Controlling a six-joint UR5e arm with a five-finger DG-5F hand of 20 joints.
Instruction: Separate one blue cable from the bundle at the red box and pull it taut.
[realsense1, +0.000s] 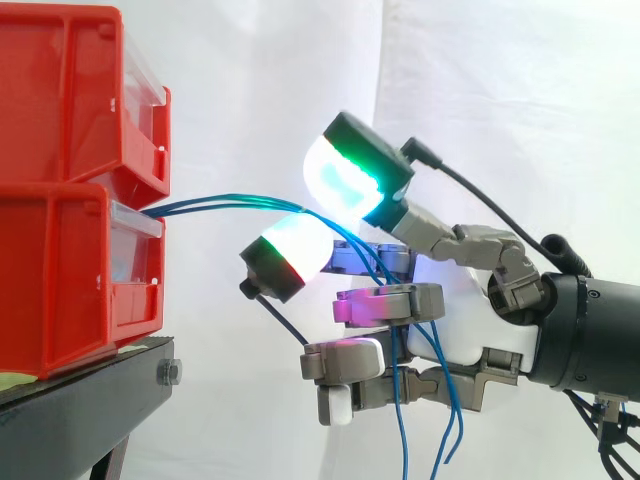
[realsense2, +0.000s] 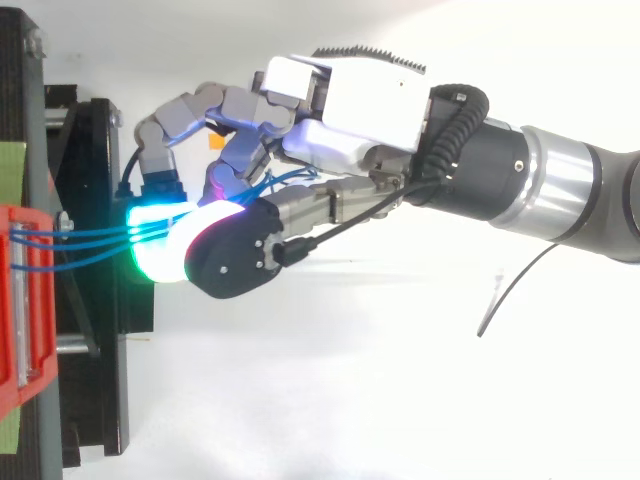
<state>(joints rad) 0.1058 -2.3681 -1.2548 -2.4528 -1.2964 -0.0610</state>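
the fingers (realsense1: 352, 178) are curled, with two glowing pads closing from above and below on the blue cables (realsense1: 225, 204). all the strands seem to run between the pads together, so none looks singled out yet. the cables leave the slot of the red box (realsense1: 70, 270), cross to the hand (realsense1: 465, 315) and droop past its palm. to do this well, roll the pads to shed all but one strand, clamp it firmly, then draw slowly, straight away from the box.

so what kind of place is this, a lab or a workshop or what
Probably a robotics lab test setup: a white curtain as backdrop, red bins stacked on a black stand, and blue cables running from the bins to a robot hand.
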